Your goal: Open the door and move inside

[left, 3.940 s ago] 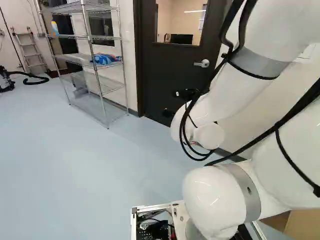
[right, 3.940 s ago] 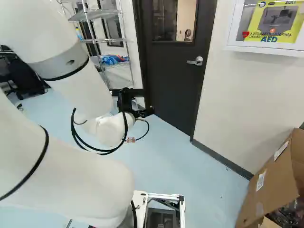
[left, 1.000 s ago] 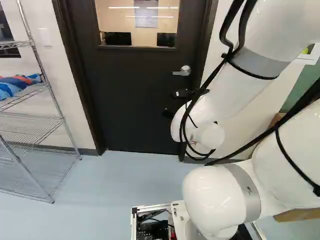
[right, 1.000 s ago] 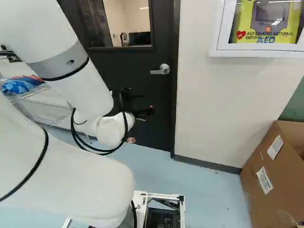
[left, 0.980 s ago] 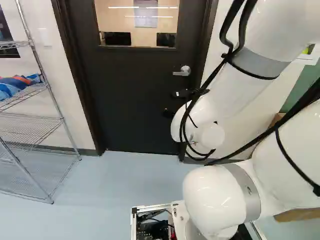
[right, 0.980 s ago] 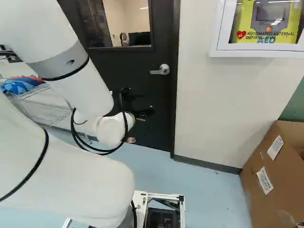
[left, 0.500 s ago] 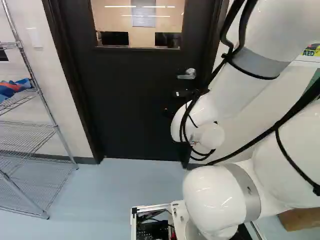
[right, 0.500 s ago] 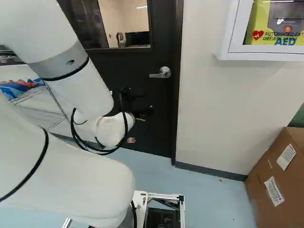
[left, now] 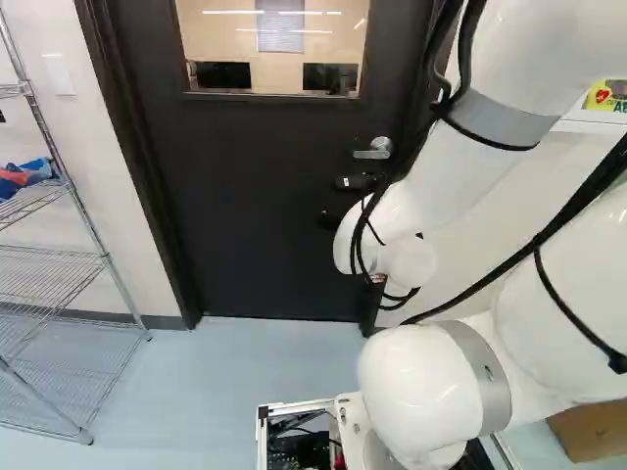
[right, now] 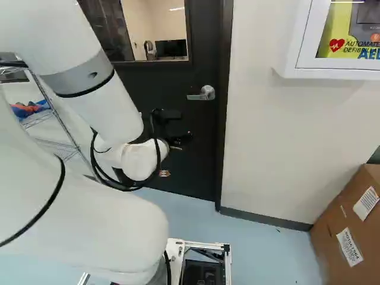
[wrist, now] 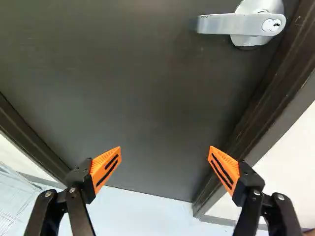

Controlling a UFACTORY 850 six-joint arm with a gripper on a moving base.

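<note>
Step in hand (judged): lining up on lever. Door [left: 255, 206] is standing shut, approx. upper ctr of L base view; lever handle [right: 205, 93] is showing upper ctr of R base view. Jaws are standing wide open, nothing gripped, sitting lower L of lever in R base view. Next move prob. needing jaws brought up & over to lever, then pressing down, base following. Arm [left: 431, 186] is hiding most of jaws in L base view; hinges, latch not showing; swing dir. can't tell.
</note>
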